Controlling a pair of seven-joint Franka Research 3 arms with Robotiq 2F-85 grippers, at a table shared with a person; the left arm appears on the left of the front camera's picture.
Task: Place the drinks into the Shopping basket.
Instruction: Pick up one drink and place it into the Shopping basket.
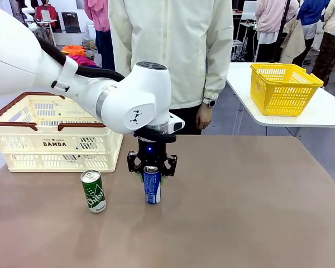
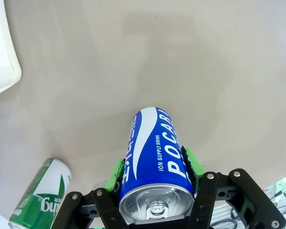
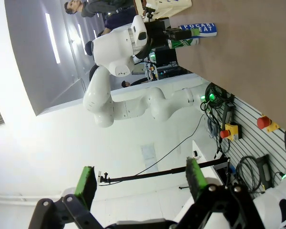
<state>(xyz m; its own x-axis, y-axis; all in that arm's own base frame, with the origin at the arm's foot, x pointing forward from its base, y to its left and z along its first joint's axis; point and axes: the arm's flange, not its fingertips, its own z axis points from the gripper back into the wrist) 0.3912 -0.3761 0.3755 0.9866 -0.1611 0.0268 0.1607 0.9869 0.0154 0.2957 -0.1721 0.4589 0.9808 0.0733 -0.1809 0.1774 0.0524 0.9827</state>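
Left gripper [image 1: 152, 174] grasping blue can [image 1: 152, 187] at frame centre; green can [image 1: 93, 191] standing lower left; both outside Shopping basket [image 1: 22, 120]. Right gripper [image 3: 140, 183] released.

Left arm [image 1: 123, 100]: glossy white rounded housings, dark cap on the wrist joint, black corrugated cable held by a white clip. Left gripper [image 1: 152, 174]: black linkage body with silver screws, lit blue indicator, green pads [image 2: 115, 174]. Right gripper [image 3: 140, 183]: black links, green pads. Person [image 1: 173, 50]: cream jacket, wristwatch.
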